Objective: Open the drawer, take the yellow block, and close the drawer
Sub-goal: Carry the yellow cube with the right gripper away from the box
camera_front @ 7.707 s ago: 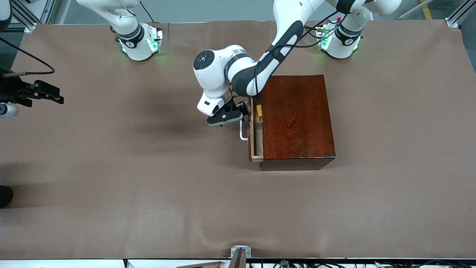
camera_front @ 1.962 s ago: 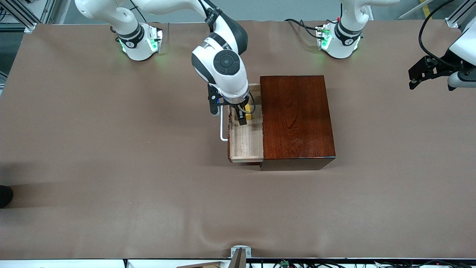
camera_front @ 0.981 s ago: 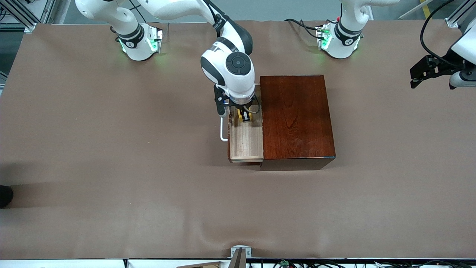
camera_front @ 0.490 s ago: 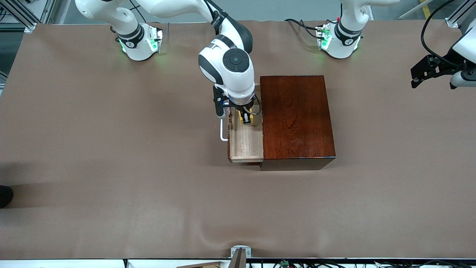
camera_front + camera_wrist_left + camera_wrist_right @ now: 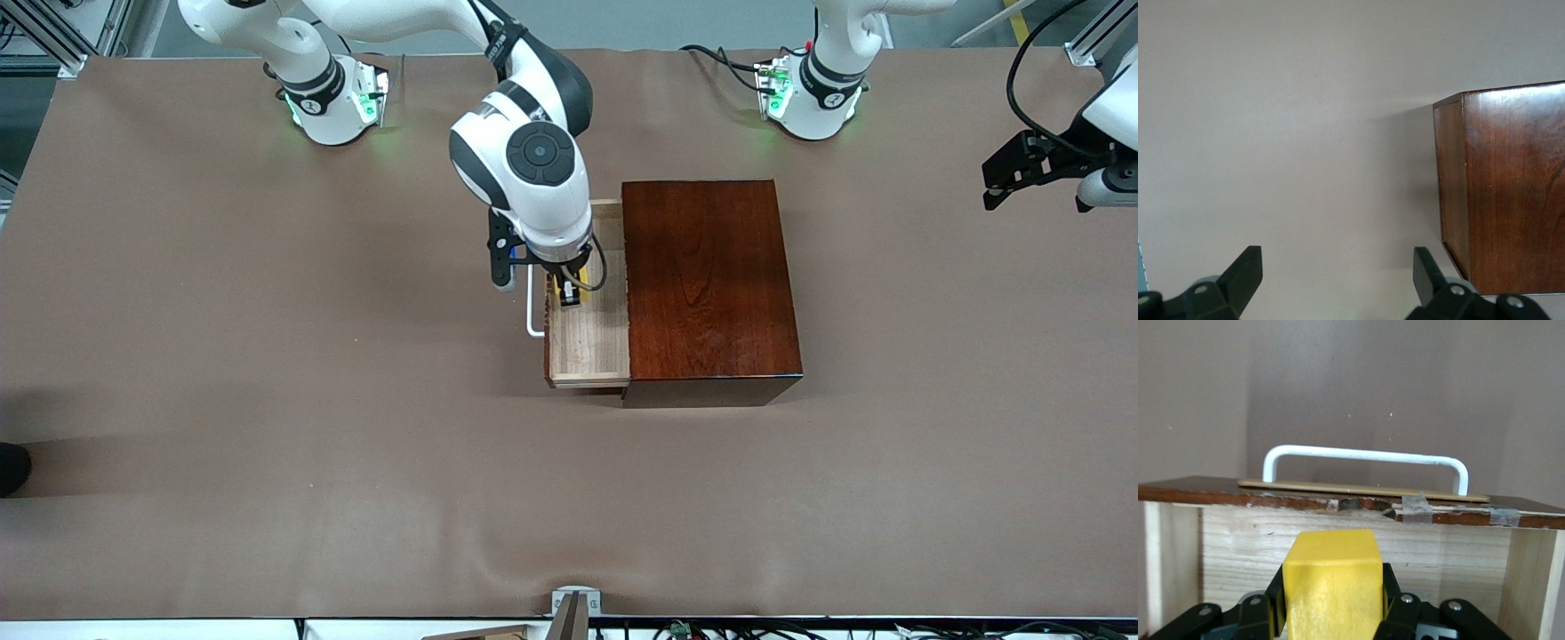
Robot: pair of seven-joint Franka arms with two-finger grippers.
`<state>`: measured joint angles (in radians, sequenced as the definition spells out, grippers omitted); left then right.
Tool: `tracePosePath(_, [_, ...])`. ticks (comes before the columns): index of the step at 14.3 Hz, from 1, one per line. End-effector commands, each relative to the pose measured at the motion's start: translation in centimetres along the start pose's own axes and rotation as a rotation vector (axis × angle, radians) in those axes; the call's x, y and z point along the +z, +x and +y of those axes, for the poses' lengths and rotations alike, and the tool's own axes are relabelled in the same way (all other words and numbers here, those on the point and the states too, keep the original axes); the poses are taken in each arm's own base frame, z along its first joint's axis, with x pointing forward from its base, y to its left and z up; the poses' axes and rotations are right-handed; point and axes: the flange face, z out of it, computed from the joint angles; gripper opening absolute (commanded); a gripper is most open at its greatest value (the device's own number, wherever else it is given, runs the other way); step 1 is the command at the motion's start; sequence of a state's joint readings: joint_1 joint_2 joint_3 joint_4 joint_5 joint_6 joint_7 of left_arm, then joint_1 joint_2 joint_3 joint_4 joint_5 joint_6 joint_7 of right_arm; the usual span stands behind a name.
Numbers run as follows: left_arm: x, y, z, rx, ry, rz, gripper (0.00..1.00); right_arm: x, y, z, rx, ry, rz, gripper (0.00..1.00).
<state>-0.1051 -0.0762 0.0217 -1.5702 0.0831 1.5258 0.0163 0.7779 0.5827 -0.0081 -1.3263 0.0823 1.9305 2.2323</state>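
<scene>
Between right end effector (image 5: 1331,623) fingers: yellow block (image 5: 1331,587)

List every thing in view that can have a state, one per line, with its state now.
Pale-wood drawer with white bar handle: pulled open.
Small bright-yellow block: gripped, over the drawer.
Right gripper: shut on the block, over the open drawer.
Left gripper: open, holding nothing, waiting above the table's left-arm end.
Dark reddish-brown wooden box: standing on the table.

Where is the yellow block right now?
The yellow block is clamped in the right gripper, over the open drawer just inside its white handle, beside the dark wooden box.
</scene>
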Motion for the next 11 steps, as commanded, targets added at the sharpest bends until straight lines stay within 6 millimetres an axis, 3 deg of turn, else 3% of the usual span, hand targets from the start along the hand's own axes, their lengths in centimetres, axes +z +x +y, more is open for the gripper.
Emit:
tracePosePath(1, [-0.7,-0.7,-0.1,0.023,-0.018,-0.001,1.0,-2.2,0.8,-0.6,-0.045,-0.022,-0.014,0.02])
tracePosePath(4, [-0.6,-0.6,0.0,0.024,-0.018,-0.002,1.0,-2.9,1.9,-1.1,-0.077,-0.031,-0.009,0.0])
tracePosePath(6, [-0.5,-0.6,0.2,0.023,-0.019,-0.005,1.0,-4.4,3.2,-1.6,-0.149,-0.027,-0.014,0.0])
tracePosePath(8, [-0.5,-0.6,0.6,0.02,-0.021,-0.006,1.0,-4.5,5.7,-2.0,-0.226,-0.095,0.019,0.0])
tracePosePath(11, [-0.3,-0.7,0.8,0.017,-0.059,-0.01,1.0,-6.7,9.0,-2.5,-0.344,-0.139,0.028,0.0])
